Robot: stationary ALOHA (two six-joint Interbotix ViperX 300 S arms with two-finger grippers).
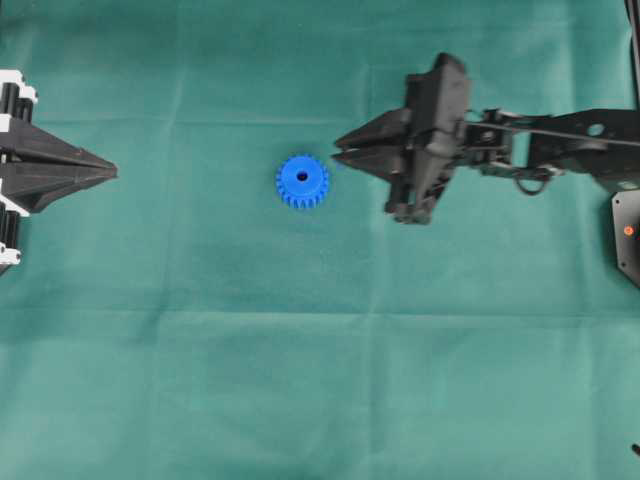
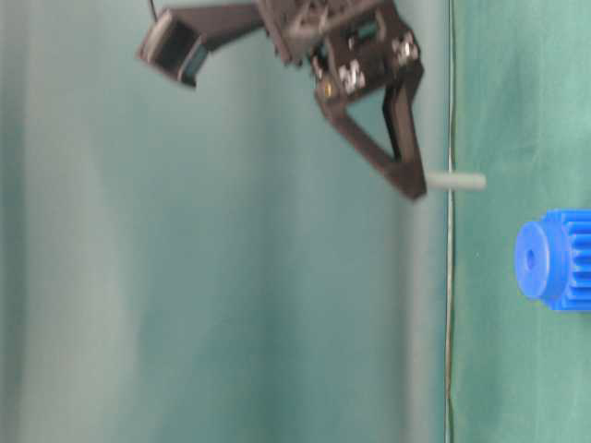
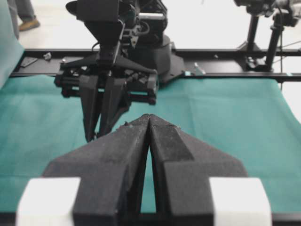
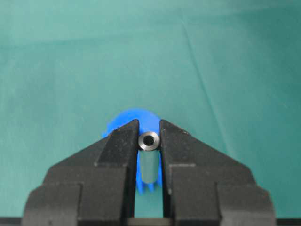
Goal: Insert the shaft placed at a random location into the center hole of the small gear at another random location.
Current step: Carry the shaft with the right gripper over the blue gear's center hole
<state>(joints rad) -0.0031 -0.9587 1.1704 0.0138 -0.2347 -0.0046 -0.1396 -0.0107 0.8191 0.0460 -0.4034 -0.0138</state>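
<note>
The small gear [image 1: 302,181] is bright blue and lies flat on the green cloth, its dark center hole [image 1: 302,177] facing up. My right gripper [image 1: 337,148] hovers just right of it, raised above the cloth. In the right wrist view that gripper [image 4: 149,136] is shut on the shaft [image 4: 149,141], whose ring-shaped end shows between the tips, with the gear [image 4: 127,118] partly hidden beneath. The table-level view shows the shaft [image 2: 456,182] sticking out from the fingertip toward the cloth, apart from the gear [image 2: 556,259]. My left gripper [image 1: 112,172] rests shut and empty at the left edge.
Green cloth [image 1: 320,380] covers the whole table. In the left wrist view my left gripper [image 3: 149,118] points at the right arm [image 3: 106,94], with the black frame rail [image 3: 225,54] behind it. A black mount [image 1: 626,235] sits at the right edge.
</note>
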